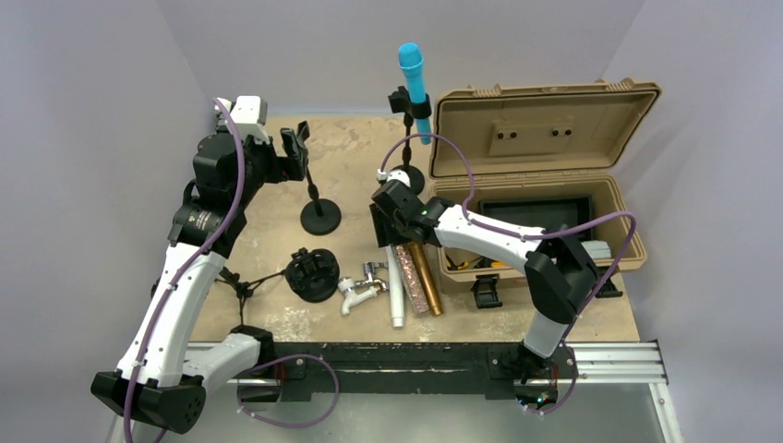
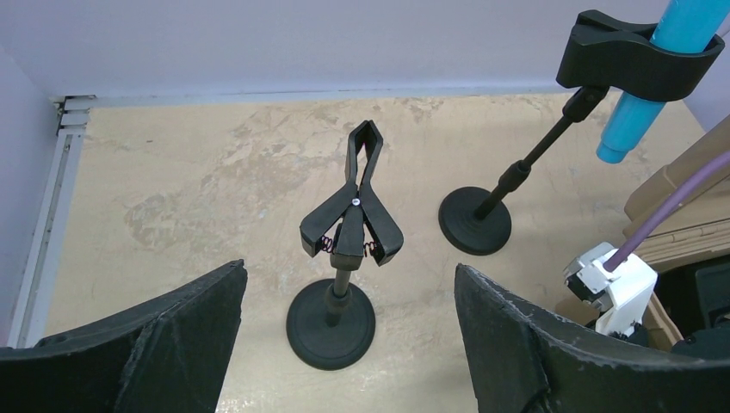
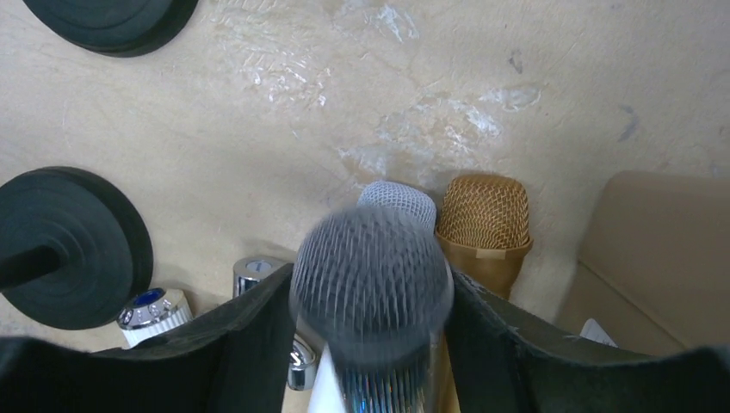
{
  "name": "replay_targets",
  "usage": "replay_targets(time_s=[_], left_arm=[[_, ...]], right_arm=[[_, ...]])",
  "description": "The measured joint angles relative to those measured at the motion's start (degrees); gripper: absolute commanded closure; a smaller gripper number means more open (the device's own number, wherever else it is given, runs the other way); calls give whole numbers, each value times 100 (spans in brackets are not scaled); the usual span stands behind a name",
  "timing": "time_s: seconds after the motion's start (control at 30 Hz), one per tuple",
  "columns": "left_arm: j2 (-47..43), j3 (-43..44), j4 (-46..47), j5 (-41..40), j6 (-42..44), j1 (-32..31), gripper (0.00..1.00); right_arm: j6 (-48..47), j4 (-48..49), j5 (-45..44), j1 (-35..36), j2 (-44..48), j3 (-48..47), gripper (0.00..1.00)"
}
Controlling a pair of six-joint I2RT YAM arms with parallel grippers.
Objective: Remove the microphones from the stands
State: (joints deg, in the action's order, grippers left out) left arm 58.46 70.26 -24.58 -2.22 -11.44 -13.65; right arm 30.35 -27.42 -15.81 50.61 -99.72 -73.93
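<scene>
The blue microphone [image 1: 413, 78] stands clipped in the far stand [image 1: 407, 148]; it also shows top right in the left wrist view [image 2: 654, 77], in its black clip [image 2: 637, 60]. A second stand [image 1: 319, 214] with an empty spring clip [image 2: 353, 215] stands left of it. My left gripper [image 1: 295, 152] is open and empty, its jaws wide either side of the empty stand [image 2: 331, 318]. My right gripper [image 1: 392, 231] is opening around a glitter microphone [image 3: 372, 288] with a silver mesh head, low over a white microphone [image 3: 398, 200] and a gold microphone [image 3: 484, 215] lying on the table.
An open tan case [image 1: 545, 120] fills the right side, close to the far stand. A black round part [image 1: 311, 275] and a white and chrome fitting [image 1: 360, 286] lie at front centre. Walls close the table at the back and left.
</scene>
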Motion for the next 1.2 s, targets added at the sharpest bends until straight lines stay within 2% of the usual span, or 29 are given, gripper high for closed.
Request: replay_targets(time_s=[0.17, 0.47, 0.83, 0.93, 1.07, 1.2], left_arm=[[-9, 0, 4, -2, 2, -2, 11], [-101, -26, 20, -101, 7, -2, 12], [-219, -79, -26, -243, -166, 4, 11], [-214, -37, -107, 295, -597, 435, 11], [234, 240, -70, 1663, -1388, 1576, 10], [807, 254, 310, 2994, -2041, 2083, 7]], right_arm=[[-184, 133, -149, -2, 4, -31, 34], [-667, 599, -267, -4, 98, -306, 33], [-1377, 3163, 350, -7, 713, -186, 34], [-1526, 3670, 522, -7, 835, 188, 34], [-1648, 4065, 684, -4, 990, 688, 34], [-1696, 4301, 855, -15, 1204, 1047, 34]])
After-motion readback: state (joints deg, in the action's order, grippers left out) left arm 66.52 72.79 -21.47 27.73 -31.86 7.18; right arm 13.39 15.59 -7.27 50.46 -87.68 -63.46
